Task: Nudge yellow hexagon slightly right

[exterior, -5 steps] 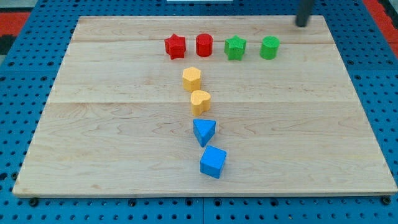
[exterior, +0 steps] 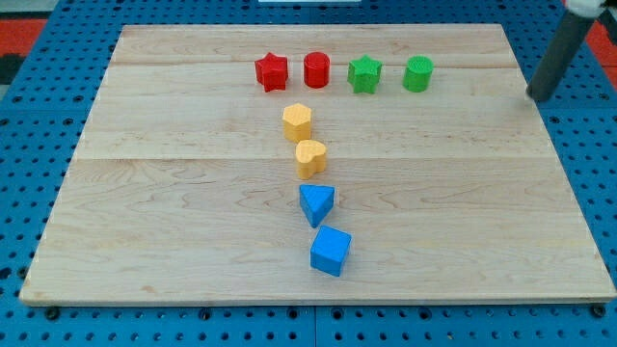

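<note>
The yellow hexagon (exterior: 297, 122) lies on the wooden board (exterior: 174, 212) just above centre. A yellow heart-shaped block (exterior: 310, 157) sits right below it, slightly to the right. My tip (exterior: 540, 96) is at the board's right edge, far to the right of the yellow hexagon and touching no block. The rod rises toward the view's top right corner.
A row near the top holds a red star (exterior: 272, 71), a red cylinder (exterior: 316, 69), a green star (exterior: 364, 74) and a green cylinder (exterior: 417, 73). A blue triangle (exterior: 316, 204) and a blue cube (exterior: 331, 251) lie below the yellow blocks. Blue pegboard surrounds the board.
My tip has moved right and down, from the board's top edge to its right edge. No block has moved.
</note>
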